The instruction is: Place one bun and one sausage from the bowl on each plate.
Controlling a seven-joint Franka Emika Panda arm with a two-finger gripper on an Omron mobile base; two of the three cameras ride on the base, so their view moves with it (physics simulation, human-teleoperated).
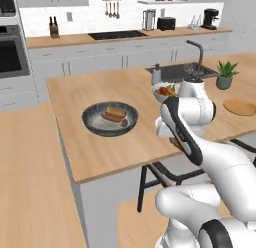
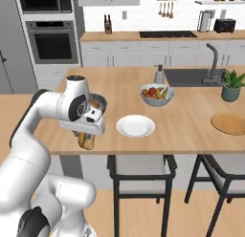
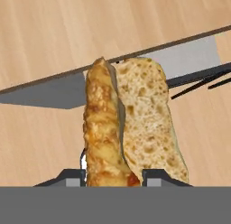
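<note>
The jaws are closed on a bun (image 3: 135, 128), held above the front edge of the bench (image 2: 191, 131), near the white plate (image 2: 136, 125). The bowl (image 1: 110, 118) sits on the bench's left part with another bun (image 1: 115, 111) and sausages (image 1: 113, 118) inside. The wooden plate (image 2: 230, 123) lies bare, well apart to the right near the potted plant (image 2: 233, 85).
</note>
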